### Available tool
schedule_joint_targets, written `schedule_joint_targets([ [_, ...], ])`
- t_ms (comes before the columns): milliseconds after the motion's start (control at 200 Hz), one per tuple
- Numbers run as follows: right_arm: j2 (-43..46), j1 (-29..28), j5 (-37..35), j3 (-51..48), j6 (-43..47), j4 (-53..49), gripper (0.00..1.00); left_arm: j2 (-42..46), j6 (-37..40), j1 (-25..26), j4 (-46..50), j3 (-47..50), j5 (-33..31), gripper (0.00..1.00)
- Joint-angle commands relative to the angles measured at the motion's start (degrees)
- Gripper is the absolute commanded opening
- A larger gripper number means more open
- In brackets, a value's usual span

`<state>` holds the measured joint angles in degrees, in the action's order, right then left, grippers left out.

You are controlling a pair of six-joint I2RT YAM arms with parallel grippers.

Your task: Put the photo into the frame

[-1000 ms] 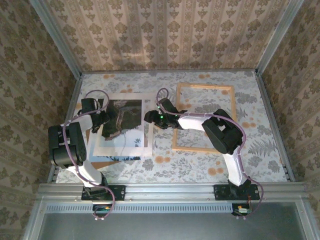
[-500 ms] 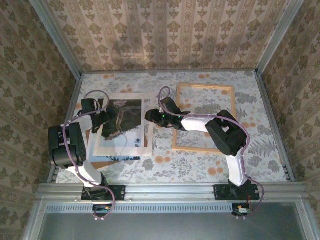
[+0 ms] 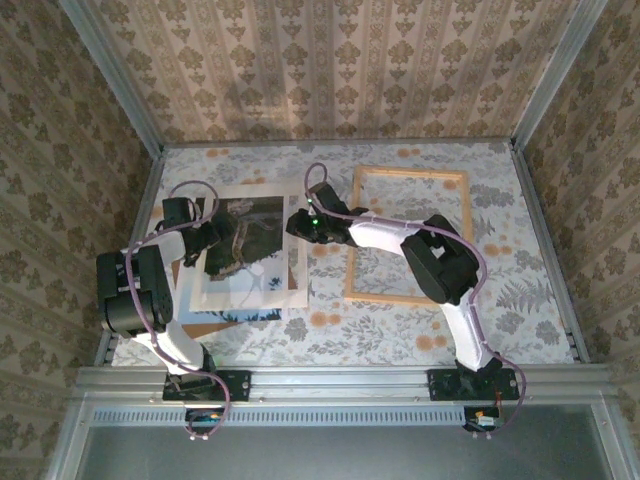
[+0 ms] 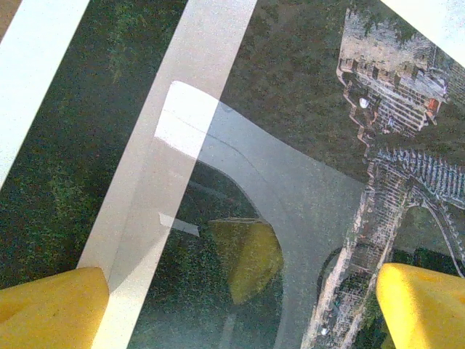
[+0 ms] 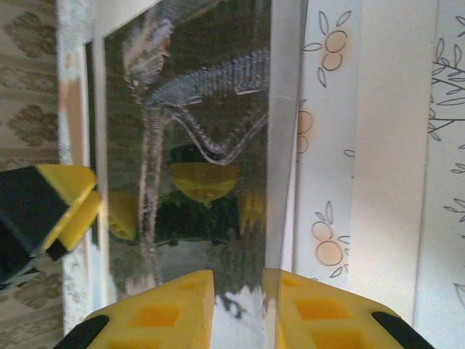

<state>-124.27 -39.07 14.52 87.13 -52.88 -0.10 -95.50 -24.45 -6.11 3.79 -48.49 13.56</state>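
Observation:
The photo (image 3: 255, 270), a dark hill with a winding wall inside a white border, lies at the table's left. The light wooden frame (image 3: 410, 170) lies to its right and holds nothing. My right gripper (image 3: 298, 222) is at the upper part of the photo's right edge. In the right wrist view its jaws (image 5: 240, 298) stand narrow on either side of that edge (image 5: 280, 182), with a small gap still between them. My left gripper (image 3: 222, 240) stands wide open low over the photo's left half (image 4: 290, 94), its yellow fingertips (image 4: 43, 305) close to the glossy surface.
A brown board (image 3: 200, 328) sticks out from under the photo's near left corner. The table wears a patterned cloth (image 3: 400, 330) and is walled by wallpapered panels. The left gripper's finger (image 5: 43, 211) shows across the photo in the right wrist view.
The right gripper's jaws have narrowed around the photo's right edge, and it has shifted slightly farther up the table. The left arm has not moved.

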Motion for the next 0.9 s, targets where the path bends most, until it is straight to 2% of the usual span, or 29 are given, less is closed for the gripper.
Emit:
schedule_joint_targets([
  [0,-2.8,-0.9,-2.2,5.0,3.1,-9.8,0.24,-1.1,-1.8,0.0,4.3,2.2,2.7,0.97],
  [170,-4.7,-0.9,-2.5,8.5,5.7,-13.1,0.21,-1.1,-2.0,-0.1,3.6,2.5,2.8,0.97],
  [440,-5.0,-0.1,-1.3,11.4,6.5,-15.1,0.0,-1.0,-2.3,-0.1,3.7,1.7,2.5,1.0],
  [485,-3.8,0.4,-0.4,10.5,6.8,-14.5,0.0,-0.4,-2.7,0.0,3.7,1.1,2.5,1.0],
  [585,1.2,1.9,3.7,6.6,8.1,-11.4,0.0,3.3,-4.7,-0.1,2.3,0.5,2.6,1.0],
  [725,13.5,6.8,11.2,-3.9,9.0,-4.6,0.0,14.6,-8.9,-0.1,0.1,0.2,0.0,1.0],
  [820,22.5,12.1,14.8,-10.0,11.2,-6.0,0.0,20.7,-11.4,0.5,-0.7,0.2,-0.7,1.0],
  [895,29.2,16.5,16.8,-13.7,13.4,-8.9,0.0,22.8,-10.7,3.6,-0.3,-0.3,-1.6,0.99],
])
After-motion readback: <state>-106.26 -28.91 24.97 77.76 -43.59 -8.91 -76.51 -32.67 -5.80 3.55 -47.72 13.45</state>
